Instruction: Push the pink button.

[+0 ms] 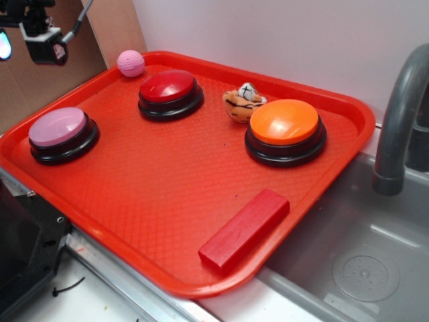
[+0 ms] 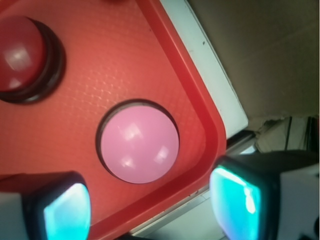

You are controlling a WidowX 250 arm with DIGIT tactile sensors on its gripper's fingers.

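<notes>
Seen from the wrist, the gripper (image 2: pixel 150 212) hangs released, fingers apart, apparently above the pink button (image 2: pixel 139 141), which sits near the red tray's (image 2: pixel 200 115) corner.

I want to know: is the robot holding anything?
No. The gripper is open and empty above the pale pink domed button.
</notes>
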